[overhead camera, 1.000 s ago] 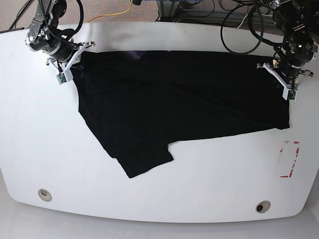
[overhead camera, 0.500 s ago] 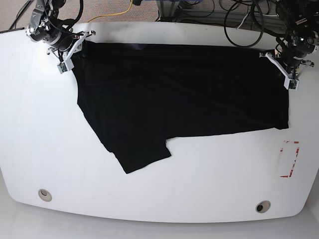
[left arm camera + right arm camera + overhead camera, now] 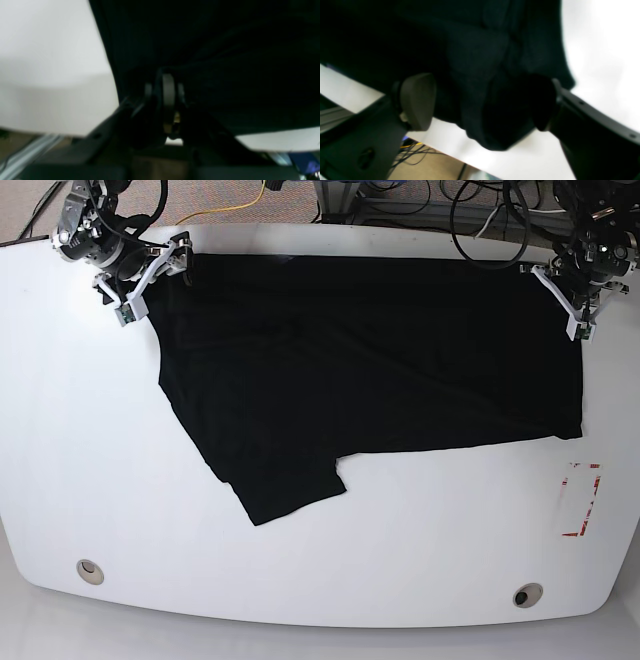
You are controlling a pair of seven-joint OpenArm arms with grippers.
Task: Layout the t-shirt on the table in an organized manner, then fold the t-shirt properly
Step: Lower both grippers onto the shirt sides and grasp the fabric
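Near the front edge of the table, two round holes are being shown. Beyond them, the black t-shirt is being kept spread across the table's middle and far side. At its far corners, cloth is being pinched by the nearly closed left gripper, while the right gripper is being held wide open around loose cloth

Brown floor beyond the far edge, yellow cable, looping black cables, pale reflected light
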